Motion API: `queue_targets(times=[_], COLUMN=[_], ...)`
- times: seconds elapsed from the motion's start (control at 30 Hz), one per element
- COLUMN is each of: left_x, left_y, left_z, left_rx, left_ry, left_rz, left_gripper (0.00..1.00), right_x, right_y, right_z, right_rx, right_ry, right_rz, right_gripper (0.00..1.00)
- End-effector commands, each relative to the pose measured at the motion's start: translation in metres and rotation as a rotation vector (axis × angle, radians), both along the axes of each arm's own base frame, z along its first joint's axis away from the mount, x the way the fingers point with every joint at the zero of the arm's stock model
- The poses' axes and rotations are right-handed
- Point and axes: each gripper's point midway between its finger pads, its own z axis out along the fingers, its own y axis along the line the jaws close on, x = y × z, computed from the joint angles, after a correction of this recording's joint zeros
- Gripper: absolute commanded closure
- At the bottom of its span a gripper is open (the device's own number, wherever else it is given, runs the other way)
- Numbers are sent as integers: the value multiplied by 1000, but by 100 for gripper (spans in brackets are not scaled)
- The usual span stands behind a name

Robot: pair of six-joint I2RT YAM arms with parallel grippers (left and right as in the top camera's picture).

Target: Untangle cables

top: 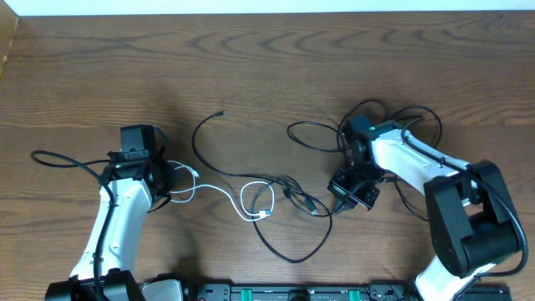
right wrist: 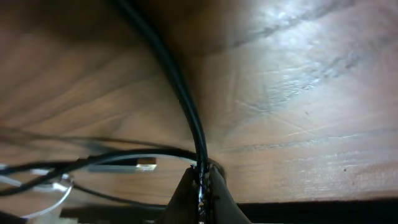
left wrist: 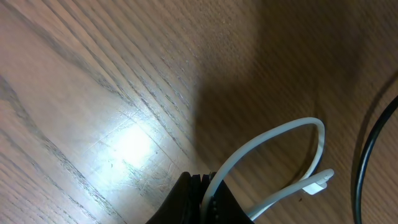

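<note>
One white cable (left wrist: 283,130) and two black cables (right wrist: 188,106), three in all, are pictured tangled on the tabletop (top: 267,67); the white is clenched in the left hand (left wrist: 205,186), one black in the right hand (right wrist: 202,177).

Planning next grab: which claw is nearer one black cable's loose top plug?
Left. Left claw, shut on white cable, sits below-left of the plug; right claw, shut on a black cable, is farther, lower-right.

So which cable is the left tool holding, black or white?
The white cable, pinched in the left tool; a black cable sits in the right tool.
</note>
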Motion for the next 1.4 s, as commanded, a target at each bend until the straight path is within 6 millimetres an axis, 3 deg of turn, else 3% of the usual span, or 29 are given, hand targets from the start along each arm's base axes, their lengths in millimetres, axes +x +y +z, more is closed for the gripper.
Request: queue_targets(times=[0.0, 0.3, 0.6, 0.93, 1.13, 1.17, 1.23, 1.3, 1.33, 1.37], left_x=[-3, -3, -2, -2, -2, -2, -2, -2, -2, -2], left_y=[1, 1, -1, -1, -1, -1, -1, -1, -1, -1], left_z=[-3, -3, -4, -4, -4, -4, -4, -4, -4, -4], left_rx=[1, 0, -14, -13, -13, -13, -13, -14, -14, -14], left_ry=[12, 12, 9, 6, 6, 6, 6, 6, 6, 6], left_rz=[14, 14, 10, 10, 10, 10, 10, 10, 10, 10], left_gripper=[92, 92, 92, 92, 92, 92, 92, 92, 92, 92], right_x=[8, 61, 100, 109, 104, 104, 104, 104, 105, 108], right_y=[-1, -26, -86, -147, -173, -176, -179, -179, -177, -174], right_z=[17, 31, 25, 39, 44, 44, 43, 43, 44, 47], right_rx=[69, -51, -418, -771, -857, -860, -860, -844, -831, -809], right_ry=[-101, -362, -495, -611, -589, -585, -580, -573, -573, -577], right_rz=[65, -19, -260, -275, -331, -342, -351, -314, -282, -243], right_gripper=[99, 99, 99, 98, 98, 94, 74, 43, 18, 1])
